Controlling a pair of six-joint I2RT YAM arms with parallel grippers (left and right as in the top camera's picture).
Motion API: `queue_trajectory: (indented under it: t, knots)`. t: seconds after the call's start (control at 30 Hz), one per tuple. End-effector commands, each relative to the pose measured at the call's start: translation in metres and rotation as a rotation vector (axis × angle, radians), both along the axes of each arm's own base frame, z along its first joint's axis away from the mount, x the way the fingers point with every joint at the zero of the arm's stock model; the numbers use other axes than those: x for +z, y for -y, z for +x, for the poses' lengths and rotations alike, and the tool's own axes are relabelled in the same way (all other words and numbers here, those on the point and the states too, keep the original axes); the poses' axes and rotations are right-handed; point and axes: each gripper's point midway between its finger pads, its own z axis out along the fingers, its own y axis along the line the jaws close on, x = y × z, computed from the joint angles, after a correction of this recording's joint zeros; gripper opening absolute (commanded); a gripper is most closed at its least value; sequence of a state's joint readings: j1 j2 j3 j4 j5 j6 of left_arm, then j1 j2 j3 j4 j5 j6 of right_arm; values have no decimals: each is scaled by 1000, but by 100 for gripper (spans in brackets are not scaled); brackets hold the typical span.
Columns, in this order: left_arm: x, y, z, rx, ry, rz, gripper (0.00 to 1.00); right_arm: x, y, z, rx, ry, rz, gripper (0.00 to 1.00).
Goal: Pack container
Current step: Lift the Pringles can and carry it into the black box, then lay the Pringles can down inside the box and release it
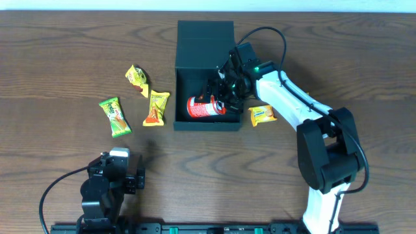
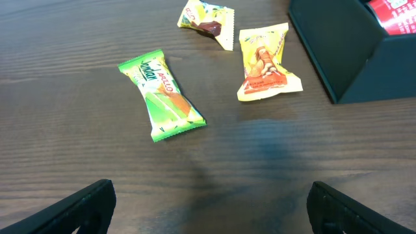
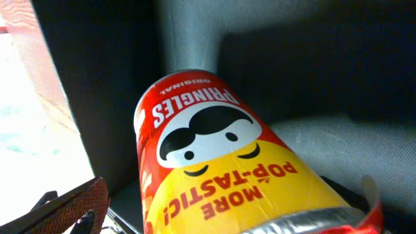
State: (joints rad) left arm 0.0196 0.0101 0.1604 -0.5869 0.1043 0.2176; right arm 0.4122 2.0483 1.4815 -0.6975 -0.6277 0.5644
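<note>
One yellow packet [image 1: 262, 115] right of container [image 1: 205, 38], overhead only.

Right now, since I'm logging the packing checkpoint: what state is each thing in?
container, lid open
chip can, lying on its side inside the container
green packet, flat on the table
orange packet, on the table beside the container
yellow packet, on the table
small yellow packet, on the table
left gripper, open, empty
right gripper, open, above the chip can
</note>
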Motion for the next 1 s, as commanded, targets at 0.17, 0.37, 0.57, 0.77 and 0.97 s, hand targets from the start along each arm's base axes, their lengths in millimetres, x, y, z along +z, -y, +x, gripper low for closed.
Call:
queue_trajectory:
  t: [0.17,0.37,0.57,0.77,0.97]
  knots:
    - [-2,-2,0,8,0,5,95,-4,-2,-7,8,-1,-64,94]
    - [-2,-2,0,8,0,5,95,-1,-33,-22,89,35,-42,91]
    - [-2,-2,0,8,0,5,95,-1,-35,-16,79,66,-47,80]
    - [-2,-2,0,8,0,5,95,-1,-36,-15,79,71,-44,73]
    - [-2,-2,0,8,0,5,95,29,-65,-13,154,109,180,72]
